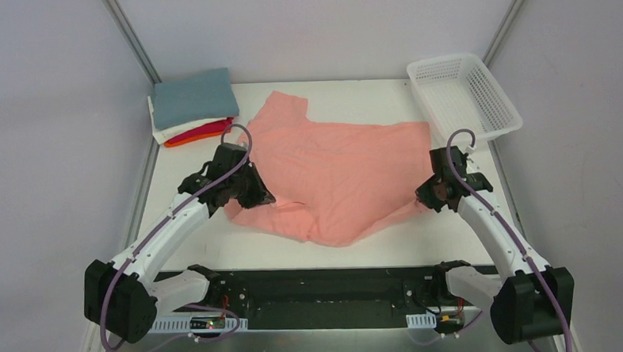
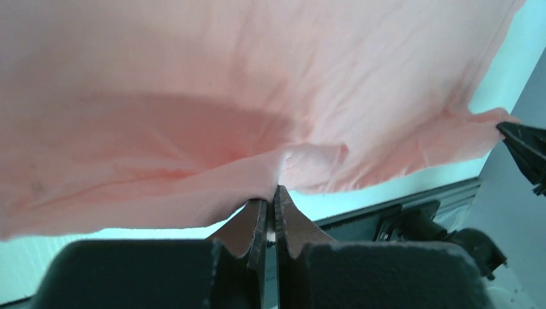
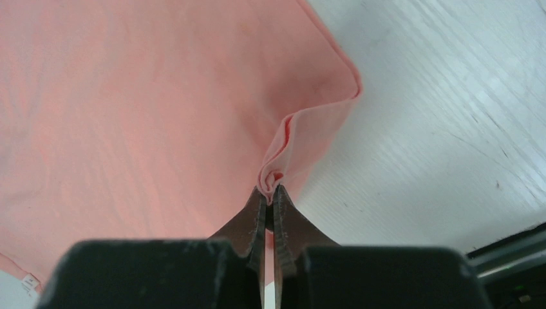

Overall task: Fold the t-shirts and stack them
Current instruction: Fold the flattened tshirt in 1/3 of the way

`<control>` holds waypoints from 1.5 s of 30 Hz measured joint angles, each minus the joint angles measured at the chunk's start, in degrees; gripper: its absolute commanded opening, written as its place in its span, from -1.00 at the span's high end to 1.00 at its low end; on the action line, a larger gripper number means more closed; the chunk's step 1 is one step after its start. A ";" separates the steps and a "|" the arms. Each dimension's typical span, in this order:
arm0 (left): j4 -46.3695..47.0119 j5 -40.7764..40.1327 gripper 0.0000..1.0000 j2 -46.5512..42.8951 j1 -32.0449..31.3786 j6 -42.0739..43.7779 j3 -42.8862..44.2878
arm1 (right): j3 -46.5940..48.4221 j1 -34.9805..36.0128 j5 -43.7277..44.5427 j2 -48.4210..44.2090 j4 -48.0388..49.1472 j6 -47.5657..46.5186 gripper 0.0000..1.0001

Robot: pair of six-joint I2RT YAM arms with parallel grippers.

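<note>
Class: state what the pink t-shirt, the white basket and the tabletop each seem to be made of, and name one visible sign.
The pink t-shirt: soft matte cloth, likely cotton; it creases and bunches where pinched. The white basket: rigid plastic, probably moulded; an even open lattice. The tabletop: white, faintly grained board, perhaps laminate or painted wood; streaky grain lines show.

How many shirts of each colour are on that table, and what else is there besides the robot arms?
salmon-pink shirt, spread out: 1
grey-blue shirt, folded, top of the stack: 1
white shirt, folded: 1
red shirt, folded: 1
orange shirt, folded: 1
white basket: 1
Total: 6 things, 5 of them shirts
</note>
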 measured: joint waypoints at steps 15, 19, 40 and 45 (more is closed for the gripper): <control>5.29 -5.25 1.00 3.76 8.92 6.82 5.14 | 8.26 -2.03 2.23 9.66 5.60 -4.90 1.00; 6.40 -6.64 1.00 4.02 10.14 8.76 6.54 | 8.46 -2.36 2.40 10.69 6.80 -5.38 1.00; 13.42 -7.28 1.00 14.97 14.45 16.46 11.37 | 11.26 -4.28 3.67 16.41 8.66 -5.81 1.00; 15.06 -6.10 0.99 19.98 15.87 17.73 13.16 | 11.26 -4.42 3.65 18.45 9.27 -5.79 0.99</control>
